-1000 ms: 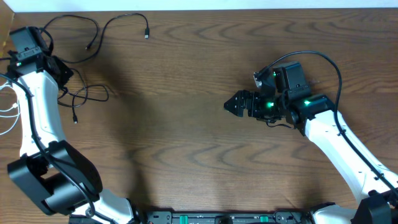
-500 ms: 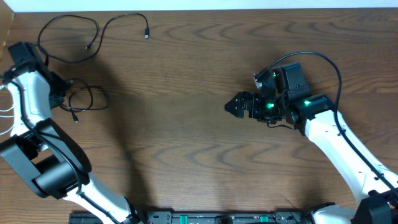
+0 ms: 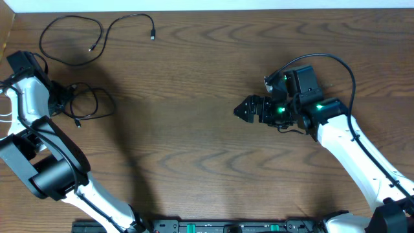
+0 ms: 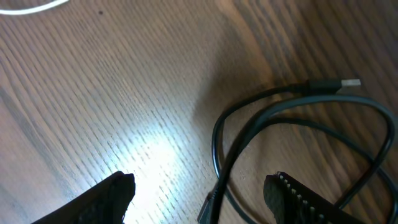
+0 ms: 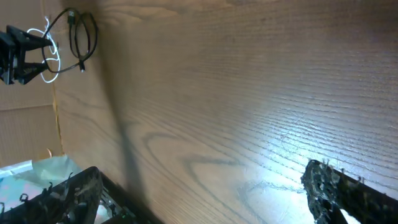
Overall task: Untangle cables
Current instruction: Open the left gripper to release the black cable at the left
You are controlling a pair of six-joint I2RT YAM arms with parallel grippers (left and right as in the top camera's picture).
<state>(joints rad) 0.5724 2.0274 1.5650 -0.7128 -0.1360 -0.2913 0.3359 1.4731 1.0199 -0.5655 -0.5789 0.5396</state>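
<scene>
Wooden surface. The left claw is spread wide and holds nothing. The coiled black cable lies on the wood between and just ahead of its fingers, metal plug free. The second black cable lies in a loose loop at the far left corner, apart from the coil. The white cable is at the left edge, partly hidden by the left arm. The right claw is spread wide and empty over bare wood, well apart from all cables.

Versus a second ago: the left wrist has shifted nearer and off the loose loop, which now shows whole. The coil is in about the same spot. The right arm is unchanged.
</scene>
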